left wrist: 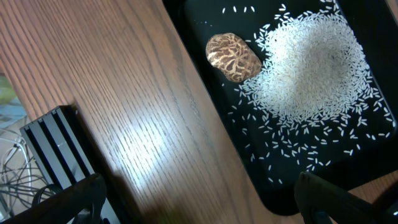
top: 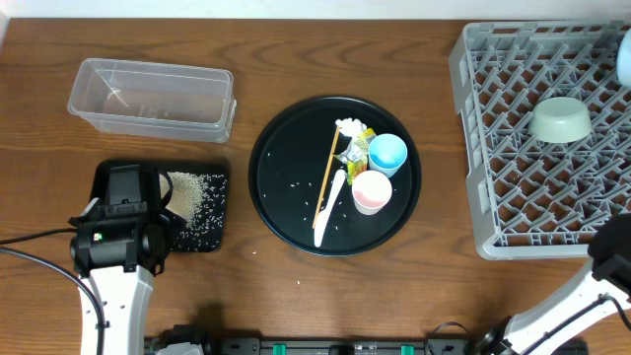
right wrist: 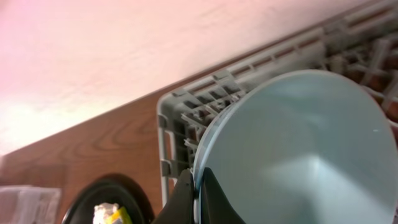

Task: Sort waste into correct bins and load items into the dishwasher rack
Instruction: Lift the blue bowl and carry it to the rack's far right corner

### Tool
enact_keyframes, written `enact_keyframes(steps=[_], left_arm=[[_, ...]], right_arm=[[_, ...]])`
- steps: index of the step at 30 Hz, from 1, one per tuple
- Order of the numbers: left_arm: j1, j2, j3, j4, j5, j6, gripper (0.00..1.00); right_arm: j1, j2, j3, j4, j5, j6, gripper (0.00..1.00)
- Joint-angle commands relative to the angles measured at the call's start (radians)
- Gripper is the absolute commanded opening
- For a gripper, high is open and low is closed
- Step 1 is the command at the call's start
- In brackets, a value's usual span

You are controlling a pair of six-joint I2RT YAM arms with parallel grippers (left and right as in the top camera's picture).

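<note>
The left arm (top: pixel 116 296) has a smooth white link, round like a tube. In front of it, toward the fingers, sits a blocky black housing (top: pixel 123 212) with rounded edges. On one side of this housing there is a small green light (top: pixel 98 236). A thin black cable (top: pixel 35 249) enters the housing from the left. The left fingers (left wrist: pixel 78 202) are matte black and broad. The right arm (top: pixel 557 314) is also white, with a dark grey joint (top: pixel 616 258) at its front end. The right fingers (right wrist: pixel 185 198) are dark and become thin at the tips.
</note>
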Motion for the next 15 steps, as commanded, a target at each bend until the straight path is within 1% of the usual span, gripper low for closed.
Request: enact_keyframes(steps=[1,5,11,15], left_arm=[[0.004,-0.003,0.014,-0.003,-0.021,-0.005,0.98],[0.005,-0.003,0.014,-0.003,-0.021,-0.005,0.98],[0.005,-0.003,0.014,-0.003,-0.021,-0.005,0.98],[0.005,-0.003,0.014,-0.003,-0.021,-0.005,0.98]], right_arm=[[-0.042,0.038,-0.071,0.056,-0.264,-0.086,0.01],[-0.075,0.051,-0.178,0.199,-0.410,-0.098,0.01],[-0.102,0.053,-0.338,0.384,-0.420,-0.097,0.01],[-0.106,0.053,-0.409,0.509,-0.454,-0.063,0.01]])
